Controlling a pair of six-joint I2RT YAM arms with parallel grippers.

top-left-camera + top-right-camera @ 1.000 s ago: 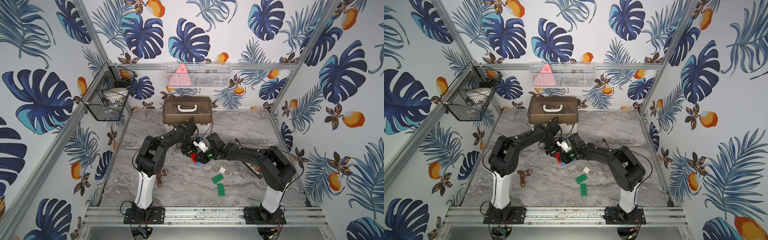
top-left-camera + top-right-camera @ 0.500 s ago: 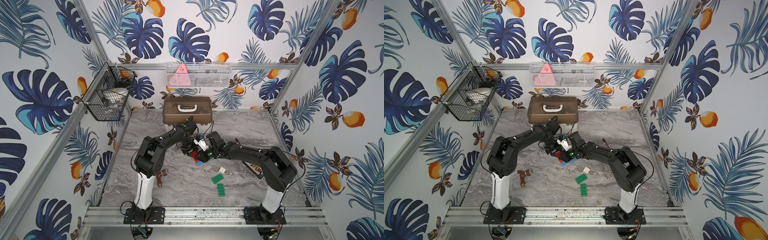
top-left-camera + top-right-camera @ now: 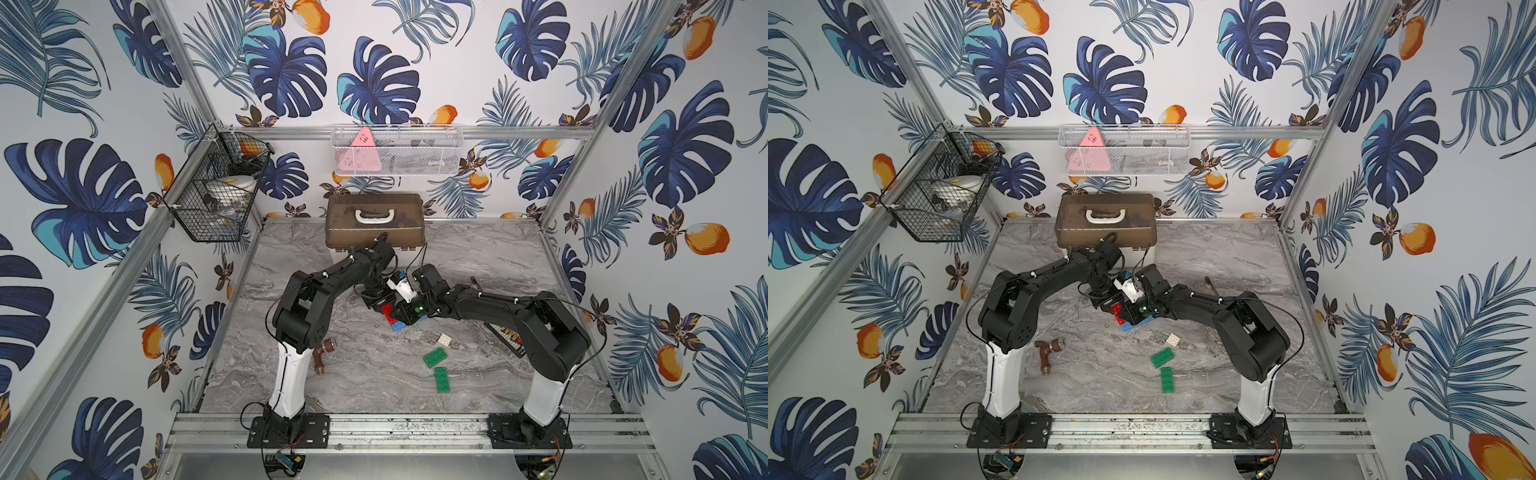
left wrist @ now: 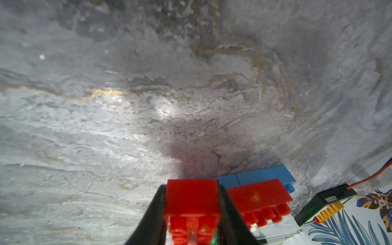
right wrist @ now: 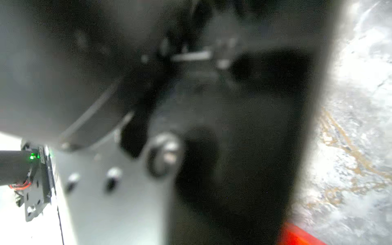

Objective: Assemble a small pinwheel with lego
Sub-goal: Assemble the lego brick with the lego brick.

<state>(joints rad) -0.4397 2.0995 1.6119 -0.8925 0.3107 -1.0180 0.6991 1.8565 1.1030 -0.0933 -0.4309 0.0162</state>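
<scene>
Little moved; L jaws clamp red brick (image 4: 192,197); R jaws part open; red+blue pair (image 4: 258,196) beside.

Red brick (image 4: 192,197), blue brick (image 4: 265,177), 2 green bricks (image 3: 435,358), white brick (image 3: 444,340); grey, gold-veined marbled tabletop (image 3: 353,374); blue leaf-patterned walls (image 3: 457,50).
</scene>
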